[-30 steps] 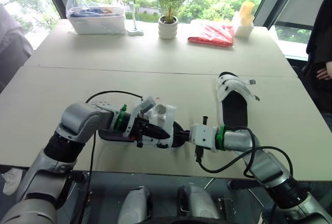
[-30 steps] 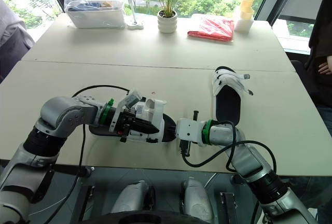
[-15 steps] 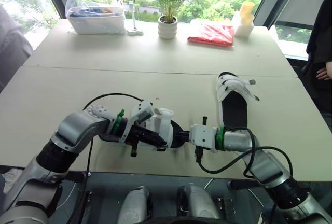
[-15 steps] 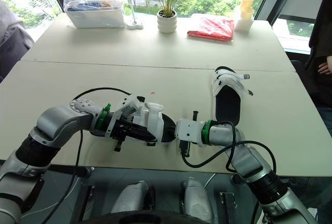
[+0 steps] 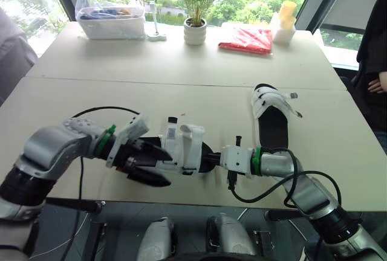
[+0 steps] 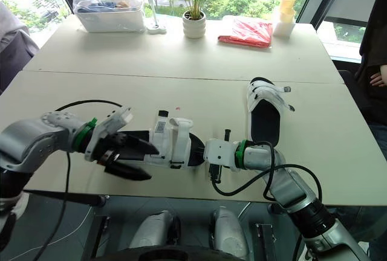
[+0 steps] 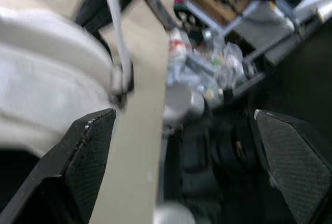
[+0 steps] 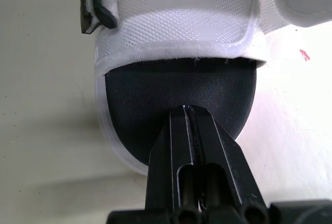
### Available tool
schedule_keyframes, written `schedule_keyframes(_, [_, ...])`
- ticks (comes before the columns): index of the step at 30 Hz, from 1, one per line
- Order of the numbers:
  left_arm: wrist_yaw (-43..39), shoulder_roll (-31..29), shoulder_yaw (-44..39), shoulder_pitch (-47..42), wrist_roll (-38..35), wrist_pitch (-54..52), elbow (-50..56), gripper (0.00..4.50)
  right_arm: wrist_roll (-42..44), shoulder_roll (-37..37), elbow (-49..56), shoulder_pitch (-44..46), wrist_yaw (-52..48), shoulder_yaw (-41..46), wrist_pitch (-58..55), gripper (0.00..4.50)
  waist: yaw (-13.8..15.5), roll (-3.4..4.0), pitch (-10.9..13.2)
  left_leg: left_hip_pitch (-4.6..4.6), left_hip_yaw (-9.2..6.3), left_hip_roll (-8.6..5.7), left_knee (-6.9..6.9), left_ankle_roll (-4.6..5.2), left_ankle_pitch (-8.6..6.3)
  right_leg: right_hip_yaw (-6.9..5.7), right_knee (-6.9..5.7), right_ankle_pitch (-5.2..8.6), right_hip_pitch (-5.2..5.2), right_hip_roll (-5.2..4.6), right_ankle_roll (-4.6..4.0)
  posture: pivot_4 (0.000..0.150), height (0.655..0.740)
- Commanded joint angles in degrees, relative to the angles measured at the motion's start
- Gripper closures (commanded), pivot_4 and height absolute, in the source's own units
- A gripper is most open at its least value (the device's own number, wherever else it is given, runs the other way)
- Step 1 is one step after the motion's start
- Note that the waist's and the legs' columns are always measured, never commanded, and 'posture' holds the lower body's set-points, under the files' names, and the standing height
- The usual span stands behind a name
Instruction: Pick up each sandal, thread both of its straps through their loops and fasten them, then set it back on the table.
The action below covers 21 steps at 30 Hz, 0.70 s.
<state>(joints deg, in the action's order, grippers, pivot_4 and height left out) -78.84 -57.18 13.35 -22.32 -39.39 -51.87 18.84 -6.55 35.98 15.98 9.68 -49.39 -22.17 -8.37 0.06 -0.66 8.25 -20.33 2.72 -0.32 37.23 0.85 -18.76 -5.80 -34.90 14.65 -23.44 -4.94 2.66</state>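
The near sandal (image 5: 184, 147), black-soled with white straps, lies by the table's front edge. My left gripper (image 5: 150, 165) hovers over its left end, fingers (image 7: 88, 167) spread wide and holding nothing; the white strap (image 7: 46, 79) is close beside them. My right gripper (image 8: 189, 112) is shut, its tips resting on the black insole (image 8: 171, 94) at the sandal's right end (image 5: 208, 159). The second sandal (image 5: 273, 116) lies farther right, apart from both grippers, straps at its far end.
At the back of the table stand a clear bin (image 5: 113, 20), a potted plant (image 5: 195, 31), a red packet (image 5: 247, 40) and stacked cups (image 5: 284, 22). A person (image 5: 375, 61) is at the right edge, another (image 5: 12, 49) at the left.
My left gripper has opened, let go of the near sandal's strap and drawn back to the left. The right gripper and the sandal have stayed where they were.
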Motion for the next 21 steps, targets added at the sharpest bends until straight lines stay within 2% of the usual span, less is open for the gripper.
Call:
schedule_keyframes(1, [1.73,2.58,3.38,1.21,4.66,4.87,1.26,0.07,-4.24,1.56,-8.26,-4.69,-3.43,-7.23,-4.16,4.50,0.23,-0.05,0.01,0.00,0.00,0.00,0.00,-0.06,-0.03,0.00,0.01,0.00,0.01,-0.01,0.00,0.150,0.7241])
schedule_keyframes(7, [6.80,9.00,5.85,0.93,9.34,7.41,-0.73,0.07,-4.13,1.82,-8.10,-4.61,-3.61,-7.04,-4.33,4.50,0.34,-0.17,0.01,-0.01,0.00,0.00,-0.01,-0.02,-0.01,0.00,0.01,0.00,0.00,-0.01,0.00,0.150,0.7241])
schedule_keyframes(10, [8.96,11.71,5.01,0.82,9.54,6.77,-2.21,0.07,-3.96,1.97,-7.96,-4.51,-3.72,-6.85,-4.53,4.50,0.67,-0.14,0.00,0.01,0.00,0.00,0.00,0.08,0.04,-0.01,0.01,-0.01,0.03,-0.01,0.00,0.150,0.7241])
schedule_keyframes(14, [9.00,12.02,4.15,0.74,9.56,6.28,-3.70,0.07,-3.21,2.24,-7.71,-4.40,-4.24,-6.50,-4.41,4.50,0.73,-0.12,-0.02,0.01,0.00,0.00,0.02,0.07,0.04,-0.02,0.00,-0.01,0.06,-0.02,0.00,0.150,0.7241])
schedule_keyframes(21, [11.95,16.31,2.53,-2.83,6.41,-0.09,-5.49,0.07,-2.73,2.84,-7.53,-3.85,-5.13,-6.38,-4.09,4.50,0.87,-0.13,-0.05,0.02,0.00,0.00,0.06,0.08,0.05,-0.09,0.00,-0.01,0.14,-0.05,0.02,0.150,0.7241])
